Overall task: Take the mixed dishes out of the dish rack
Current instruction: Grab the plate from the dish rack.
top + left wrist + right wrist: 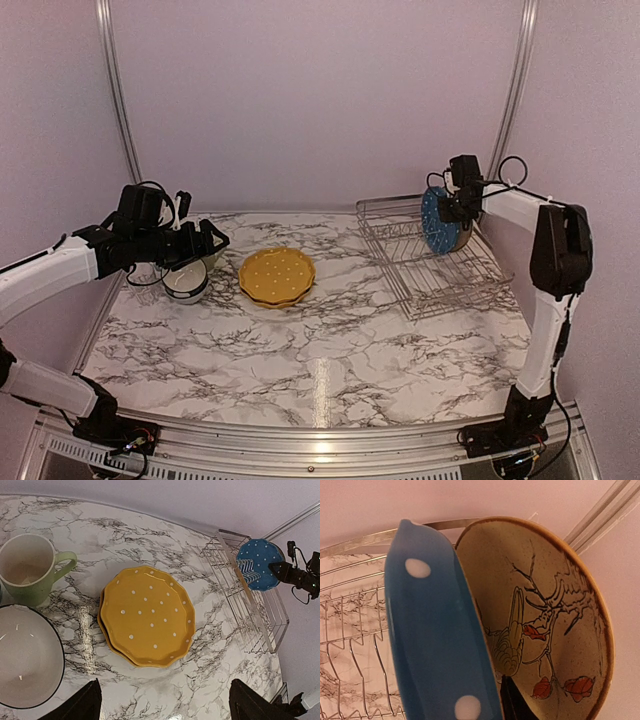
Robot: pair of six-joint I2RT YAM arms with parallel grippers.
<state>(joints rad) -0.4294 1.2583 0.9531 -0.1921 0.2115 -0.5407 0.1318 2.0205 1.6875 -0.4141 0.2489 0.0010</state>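
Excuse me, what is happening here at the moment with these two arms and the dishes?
The dishes are being taken out of the dish rack. A stack of yellow plates, a white bowl and a green mug already sit on the table. The right gripper is at the blue plate, which stands in the rack beside a cream plate. The left gripper hangs open above the unloaded dishes.

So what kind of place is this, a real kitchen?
Probably not a kitchen, more likely a robot test booth: plain lilac walls with metal rails, one marble-look table with a dish rack, and a left arm and right arm bolted at its near edge.
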